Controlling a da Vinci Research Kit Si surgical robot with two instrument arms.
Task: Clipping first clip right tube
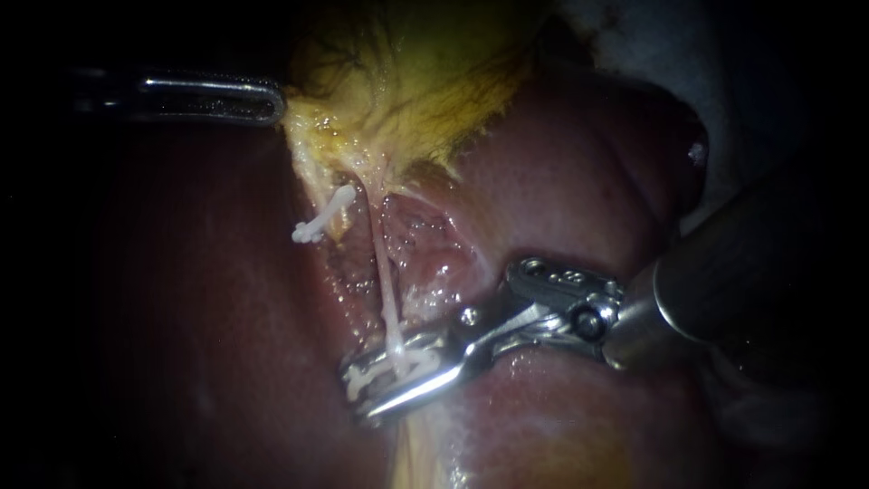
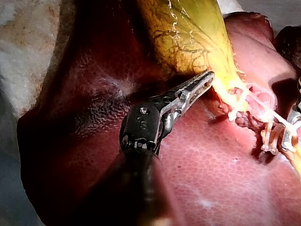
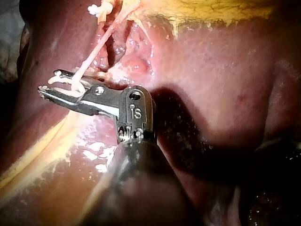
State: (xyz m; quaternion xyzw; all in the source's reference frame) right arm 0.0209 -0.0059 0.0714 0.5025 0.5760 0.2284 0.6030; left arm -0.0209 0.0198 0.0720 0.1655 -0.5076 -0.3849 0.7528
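The right tube (image 1: 387,290) was seen as a thin pale strand running taut from the yellow base of the gallbladder (image 1: 407,81) down into the right instrument (image 3: 51,83). Its jaws were found clamped on a white clip (image 1: 364,375), standing slightly apart. The tube crossed inside the clip, some way back from the tips. It could not be determined whether the clip's ends had locked.

A second clip (image 1: 323,215) was noted on tissue to the tube's left, apart from the jaws. The liver (image 1: 561,181) lay directly under and around the lower jaw.

The left instrument (image 1: 277,101) was seen with its jaws together on the gallbladder's edge, the tissue drawn toward it.

Risks judged from this state:
- The tube might be torn if the right instrument were pulled or twisted while clamped, the strand being thin and under tension.
- Liver surface might be caught under the lower jaw.
- If the left hold slipped, tension would be lost and the tube might slide toward the clip's open end.
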